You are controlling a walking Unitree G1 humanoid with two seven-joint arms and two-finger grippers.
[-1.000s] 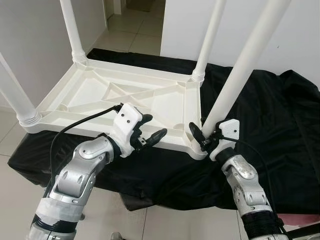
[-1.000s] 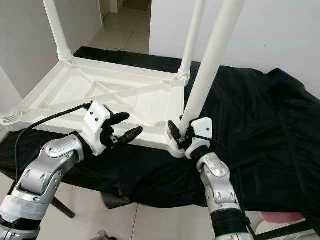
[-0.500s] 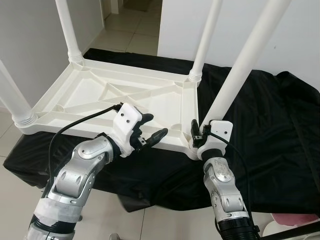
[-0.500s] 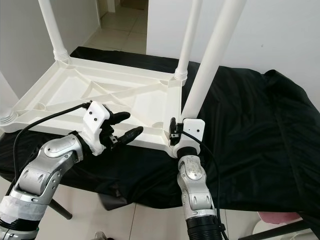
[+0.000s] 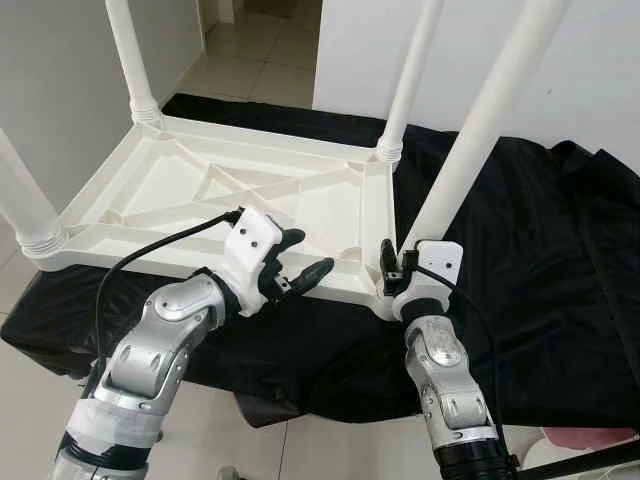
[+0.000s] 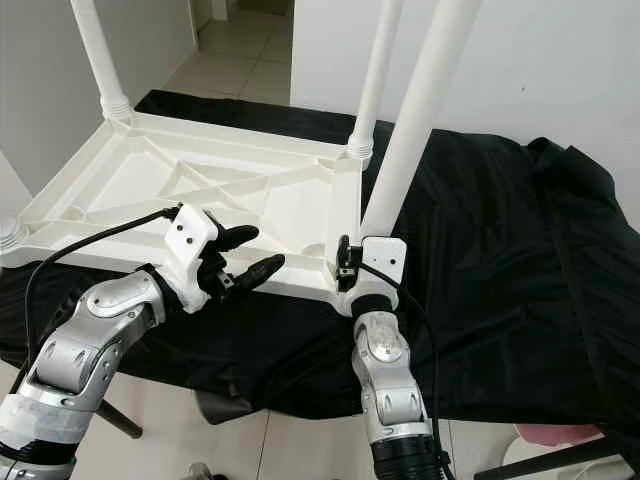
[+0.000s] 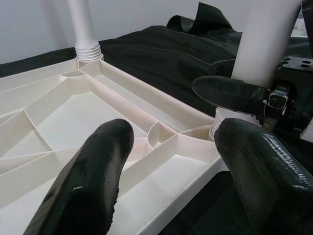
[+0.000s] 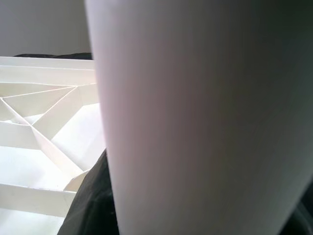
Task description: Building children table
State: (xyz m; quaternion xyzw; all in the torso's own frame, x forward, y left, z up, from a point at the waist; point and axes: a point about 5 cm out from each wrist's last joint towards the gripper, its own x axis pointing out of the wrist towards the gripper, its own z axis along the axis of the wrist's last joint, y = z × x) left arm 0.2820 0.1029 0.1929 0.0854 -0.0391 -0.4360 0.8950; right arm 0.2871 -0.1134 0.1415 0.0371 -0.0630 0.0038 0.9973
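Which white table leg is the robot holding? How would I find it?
Find the white table lying upside down on the black cloth. Four legs stick up from its corners. It's the leg at the near corner on the robot's right, the only one with the right gripper clamped round its bottom.

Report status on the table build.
Right gripper clamped on near-right white plastic leg at its socket. Left gripper open over upturned white plastic tabletop. Nothing in the way.

Right gripper [image 6: 352,268] around table leg [image 6: 412,125]
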